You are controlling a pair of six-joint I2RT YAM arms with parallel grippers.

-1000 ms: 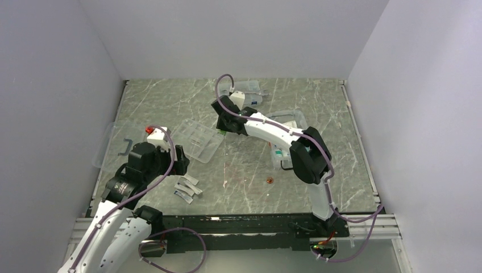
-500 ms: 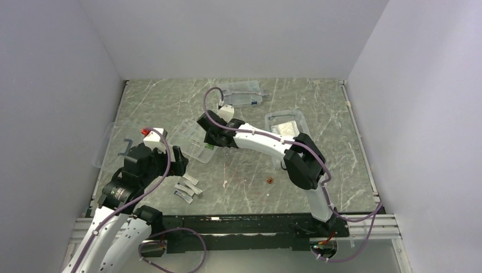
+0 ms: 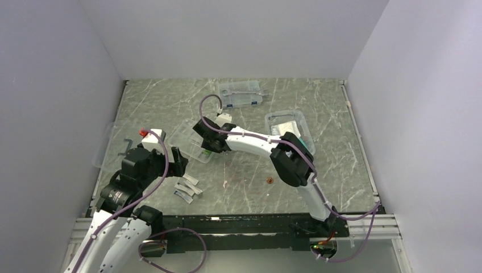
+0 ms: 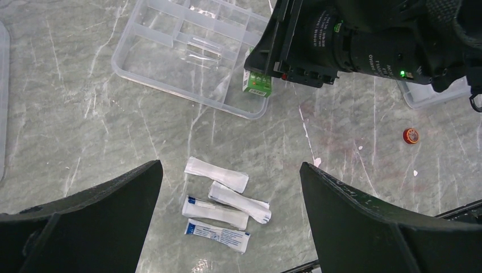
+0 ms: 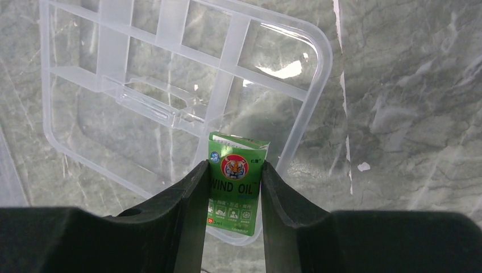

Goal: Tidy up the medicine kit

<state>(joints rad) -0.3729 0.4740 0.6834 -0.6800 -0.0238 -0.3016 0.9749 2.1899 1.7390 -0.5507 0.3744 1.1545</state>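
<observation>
Stretching leftward, right jaws clamping green box (image 5: 236,182) at tray (image 5: 85,131) corner, left jaws spread.

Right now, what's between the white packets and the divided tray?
Only bare marble tabletop, per the left wrist view: the four white packets lie apart from the divided tray.

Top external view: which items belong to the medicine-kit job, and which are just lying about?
Job: divided tray; green Wind Oil box, held by the right end effector; four white packets; black-handled lid; clear box.
Lying about: flat case with blue latches.
</observation>
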